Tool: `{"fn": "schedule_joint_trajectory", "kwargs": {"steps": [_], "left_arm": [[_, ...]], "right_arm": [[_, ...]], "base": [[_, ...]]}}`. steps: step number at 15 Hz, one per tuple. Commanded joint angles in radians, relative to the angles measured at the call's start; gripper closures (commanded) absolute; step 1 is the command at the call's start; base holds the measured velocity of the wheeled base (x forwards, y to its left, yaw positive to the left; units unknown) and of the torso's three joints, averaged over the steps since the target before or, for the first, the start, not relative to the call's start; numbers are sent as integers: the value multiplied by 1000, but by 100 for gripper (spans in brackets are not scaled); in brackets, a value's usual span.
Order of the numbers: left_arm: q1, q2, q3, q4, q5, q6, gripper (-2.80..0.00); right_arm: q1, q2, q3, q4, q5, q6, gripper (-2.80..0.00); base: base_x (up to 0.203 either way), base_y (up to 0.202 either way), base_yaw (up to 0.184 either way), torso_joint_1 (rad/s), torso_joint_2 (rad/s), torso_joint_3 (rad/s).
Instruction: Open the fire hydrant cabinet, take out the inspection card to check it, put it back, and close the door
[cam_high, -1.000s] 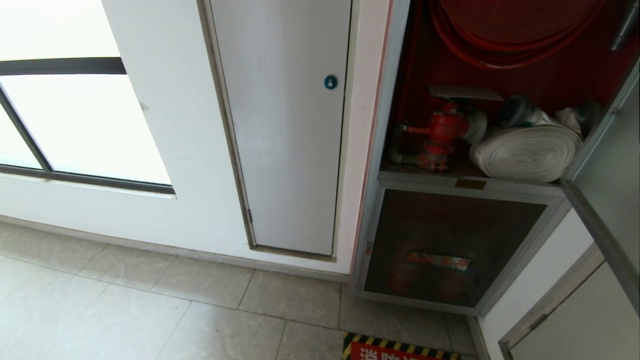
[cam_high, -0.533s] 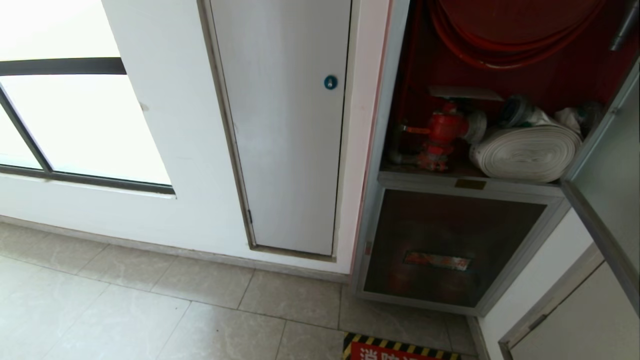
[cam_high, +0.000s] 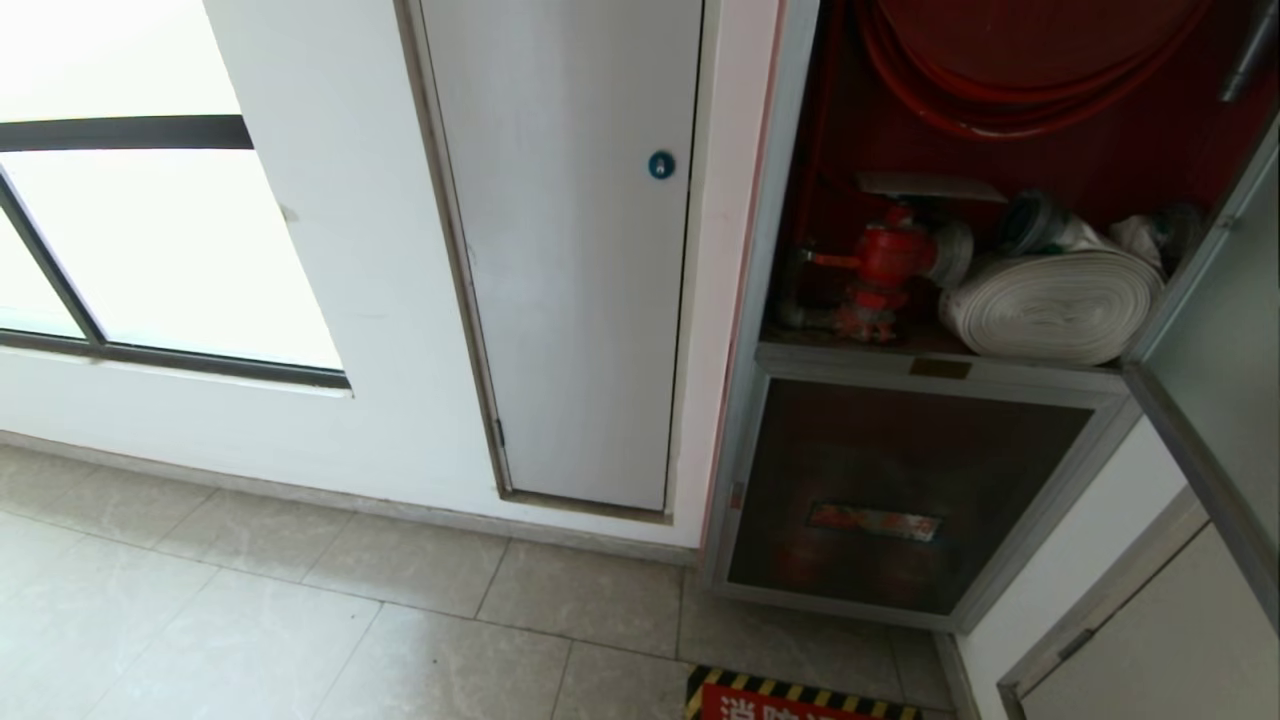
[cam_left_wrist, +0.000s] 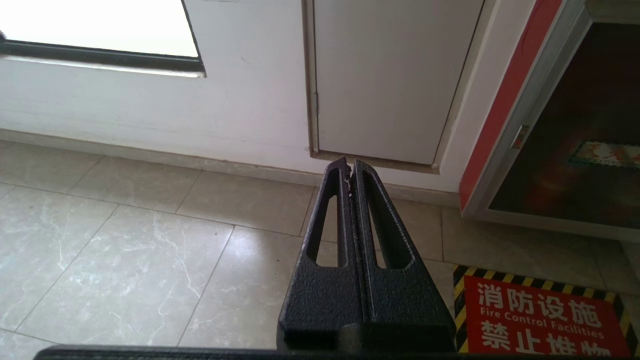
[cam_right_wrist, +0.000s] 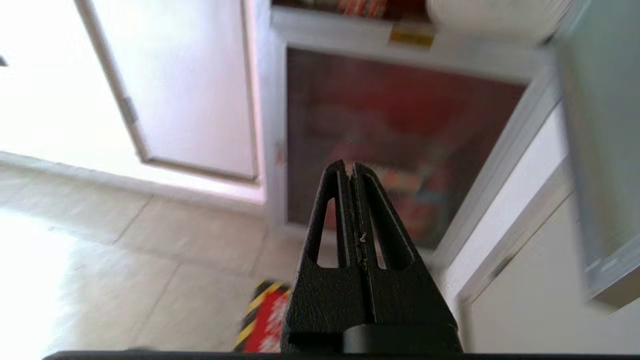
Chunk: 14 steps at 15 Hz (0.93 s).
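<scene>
door (cam_high: 1215, 330): swung open at the right
inspection card (cam_high: 930, 185): laid above the valve (cam_high: 885, 262)
left gripper (cam_left_wrist: 349, 166): clenched, empty
right gripper (cam_right_wrist: 348, 167): clenched, empty

You have the fire hydrant cabinet (cam_high: 790, 200) standing open at the right of the scene: a silver metal frame around a red interior, with a red valve (cam_high: 885, 265), a white rolled hose (cam_high: 1060, 305) beside it and a red coiled hose (cam_high: 1000, 90) above. The inspection card (cam_high: 930, 185), flat and pale grey, lies on top of the valve. The door (cam_high: 1215, 400) hangs swung out at far right.
</scene>
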<state>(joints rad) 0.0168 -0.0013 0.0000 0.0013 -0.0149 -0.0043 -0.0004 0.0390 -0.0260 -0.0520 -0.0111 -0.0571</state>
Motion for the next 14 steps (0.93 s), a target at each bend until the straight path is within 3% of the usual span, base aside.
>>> {"fn": "schedule_joint_trajectory", "kwargs": {"steps": [1, 10, 14], "left_arm": [[0, 1, 0, 0, 0, 0, 0], [0, 1, 0, 0, 0, 9, 0], [0, 1, 0, 0, 16, -19, 0]], "right_arm": [[0, -39, 26, 32, 11, 49, 0], [0, -38, 24, 54, -6, 91, 0], [0, -38, 24, 54, -6, 88, 0]], "base": [[0, 0, 0, 0, 0, 0], [0, 0, 0, 0, 0, 0], [0, 0, 0, 0, 0, 0]]}}
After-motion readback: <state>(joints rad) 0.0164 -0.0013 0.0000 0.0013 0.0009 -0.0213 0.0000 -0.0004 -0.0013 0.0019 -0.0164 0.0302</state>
